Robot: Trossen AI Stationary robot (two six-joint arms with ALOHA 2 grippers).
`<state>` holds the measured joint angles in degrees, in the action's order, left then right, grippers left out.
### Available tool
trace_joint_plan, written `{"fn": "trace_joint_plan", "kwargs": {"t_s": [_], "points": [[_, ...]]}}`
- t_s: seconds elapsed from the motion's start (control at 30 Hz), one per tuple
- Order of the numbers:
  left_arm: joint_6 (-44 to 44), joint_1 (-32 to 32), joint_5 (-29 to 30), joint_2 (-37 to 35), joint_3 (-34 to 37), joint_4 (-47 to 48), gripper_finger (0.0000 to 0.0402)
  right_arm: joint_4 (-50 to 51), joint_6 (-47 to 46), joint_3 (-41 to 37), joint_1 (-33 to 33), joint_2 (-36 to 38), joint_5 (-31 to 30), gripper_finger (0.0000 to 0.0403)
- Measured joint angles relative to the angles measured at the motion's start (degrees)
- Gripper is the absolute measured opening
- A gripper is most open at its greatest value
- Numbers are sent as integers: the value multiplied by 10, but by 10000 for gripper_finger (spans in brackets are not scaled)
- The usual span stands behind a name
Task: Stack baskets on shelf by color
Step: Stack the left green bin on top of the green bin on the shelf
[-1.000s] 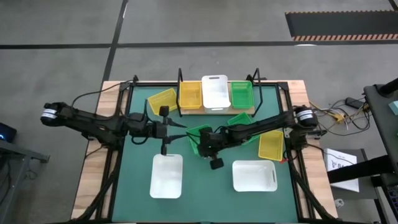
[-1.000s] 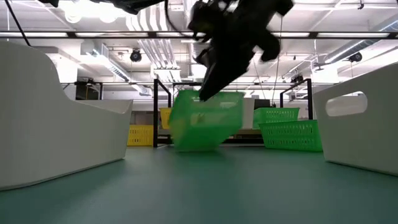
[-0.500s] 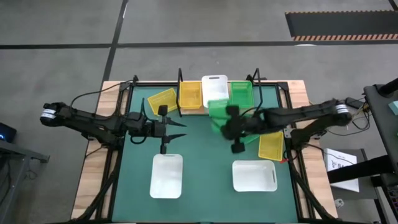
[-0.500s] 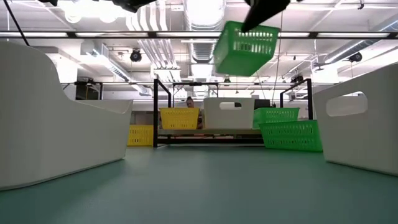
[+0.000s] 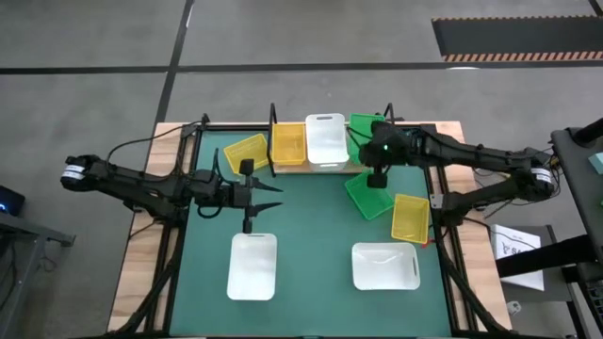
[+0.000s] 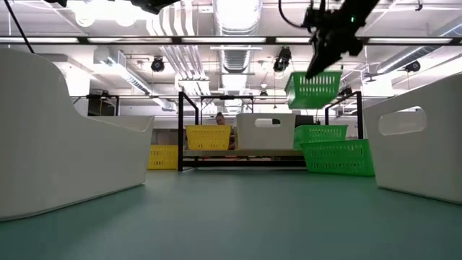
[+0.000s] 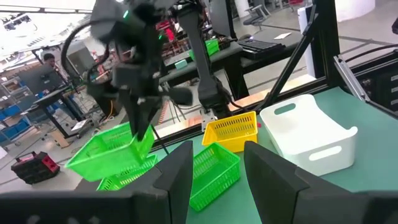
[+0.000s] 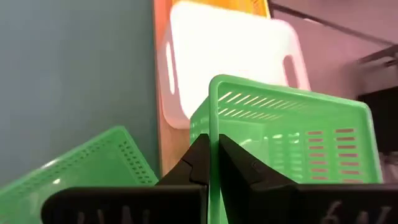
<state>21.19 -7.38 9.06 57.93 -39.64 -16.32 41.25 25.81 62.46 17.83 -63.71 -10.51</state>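
This is a robotics lab or industrial test hall. Overhead in the low view run exposed silver ventilation ducts (image 6: 229,54) and rows of white strip lights (image 6: 101,40) under an open ceiling. The high view shows a bare grey concrete floor (image 5: 283,33) with a black-and-orange hazard-striped mat (image 5: 516,38). The left wrist view looks out on dark desks with a black keyboard (image 7: 264,43), blue storage crates (image 7: 15,115) and a person seated at a distance (image 7: 50,60).

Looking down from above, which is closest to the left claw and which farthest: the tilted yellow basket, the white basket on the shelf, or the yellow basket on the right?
From the left claw:
1. Tilted yellow basket, just beyond it, left of the shelf.
2. White basket on the shelf, middle slot.
3. Yellow basket on the right, across the mat.
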Motion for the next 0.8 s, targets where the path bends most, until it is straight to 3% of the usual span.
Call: {"fn": "trace_joint_plan", "kwargs": {"t_s": [0.33,0.8], "points": [[2,0,0,0,6,2,128,-75,68,-82,132,-1,123,9],[4,0,0,0,6,-12,128,-81,83,-93,148,-2,125,9]]}}
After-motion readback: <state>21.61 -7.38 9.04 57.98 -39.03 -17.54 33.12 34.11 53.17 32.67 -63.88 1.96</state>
